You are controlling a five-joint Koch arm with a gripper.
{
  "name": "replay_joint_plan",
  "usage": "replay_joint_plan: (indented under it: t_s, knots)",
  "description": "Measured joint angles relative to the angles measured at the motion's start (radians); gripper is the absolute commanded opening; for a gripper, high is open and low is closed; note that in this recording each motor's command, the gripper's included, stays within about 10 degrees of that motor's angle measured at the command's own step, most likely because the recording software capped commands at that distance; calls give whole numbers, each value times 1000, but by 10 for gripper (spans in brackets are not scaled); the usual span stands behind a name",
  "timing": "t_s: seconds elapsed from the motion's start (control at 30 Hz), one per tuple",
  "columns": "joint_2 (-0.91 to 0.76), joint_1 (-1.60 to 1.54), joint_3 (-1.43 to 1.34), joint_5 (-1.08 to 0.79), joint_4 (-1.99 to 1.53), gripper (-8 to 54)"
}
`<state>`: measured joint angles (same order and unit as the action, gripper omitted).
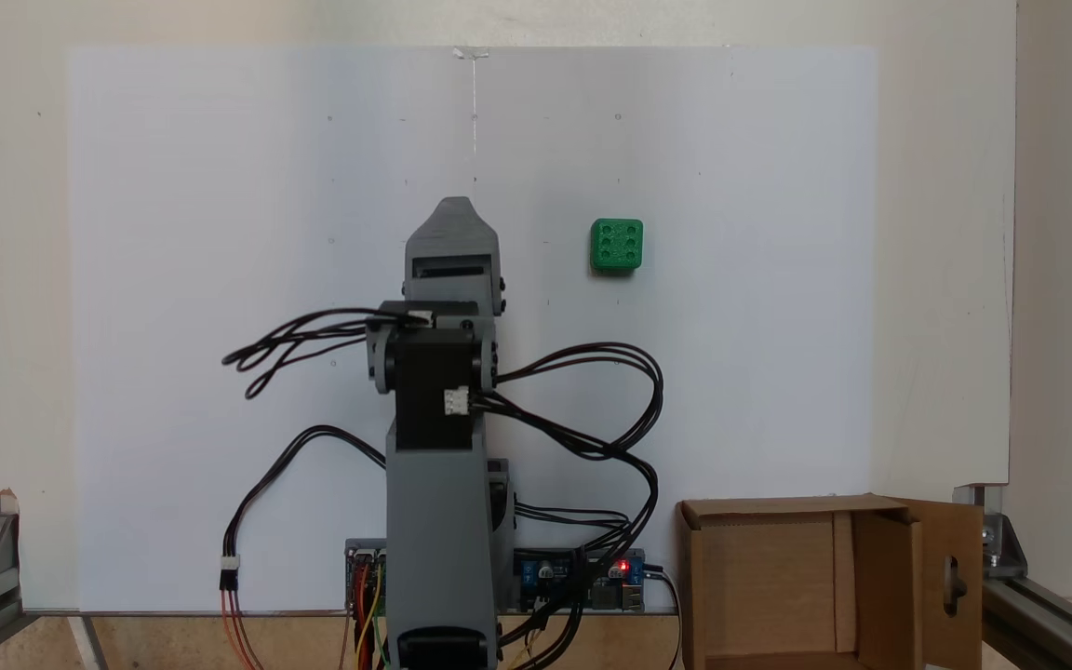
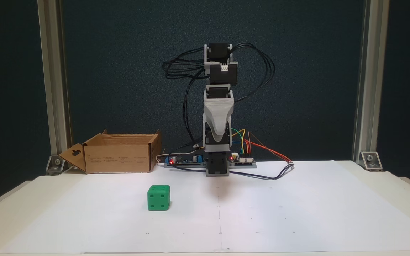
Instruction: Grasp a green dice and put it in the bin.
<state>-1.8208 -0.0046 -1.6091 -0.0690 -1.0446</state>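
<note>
The green dice lies on the white sheet, six pips up in a fixed view; the other fixed view shows the green dice left of centre with four pips facing the camera. The arm reaches out from its base over the sheet. My gripper points away from the base, well left of the dice and not touching it. Seen from the front, the gripper hangs tip down in front of the base, its jaws one behind the other. The bin, an open cardboard box, stands beside the base; its slotted flap hangs outward.
Black cables loop out on both sides of the arm. Circuit boards with coloured wires sit at the base. Aluminium frame posts stand at the table's back corners. White sheet covers the tabletop.
</note>
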Motion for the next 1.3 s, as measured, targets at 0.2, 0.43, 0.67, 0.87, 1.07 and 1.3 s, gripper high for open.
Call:
replay_joint_plan:
  t_s: [0.2,0.43,0.67,0.87,1.07,1.3]
  knots:
    - [71,6,112,0,-48,434]
    - [78,118,115,0,-72,434]
    - [95,351,115,0,-81,434]
    - [181,502,115,-49,-89,454]
    - [247,558,114,-262,-97,470]
    - [268,565,166,-425,-103,466]
